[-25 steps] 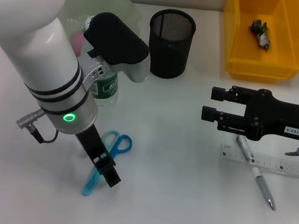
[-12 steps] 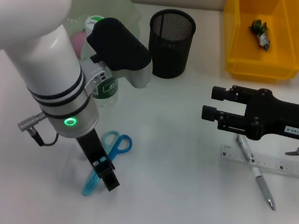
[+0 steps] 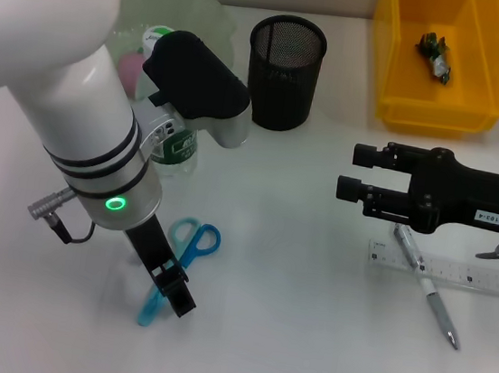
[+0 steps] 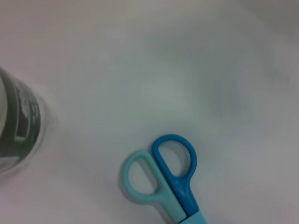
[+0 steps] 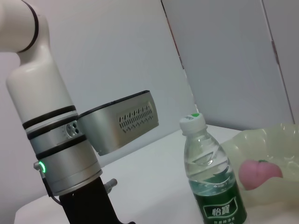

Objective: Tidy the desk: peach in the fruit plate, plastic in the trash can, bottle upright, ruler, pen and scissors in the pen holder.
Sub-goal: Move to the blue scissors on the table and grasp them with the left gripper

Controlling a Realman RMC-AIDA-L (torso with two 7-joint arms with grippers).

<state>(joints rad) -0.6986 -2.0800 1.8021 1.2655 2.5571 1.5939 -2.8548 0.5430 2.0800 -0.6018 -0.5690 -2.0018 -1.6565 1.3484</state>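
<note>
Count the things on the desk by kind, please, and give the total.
Containers: 3 - fruit plate, pen holder, yellow bin
Stationery: 3 - scissors, pen, ruler
Bottle: 1
Peach: 1
Plastic scrap: 1
Total: 9

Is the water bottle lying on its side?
No, the bottle stands upright with its cap on top, beside the plate holding the peach.
</note>
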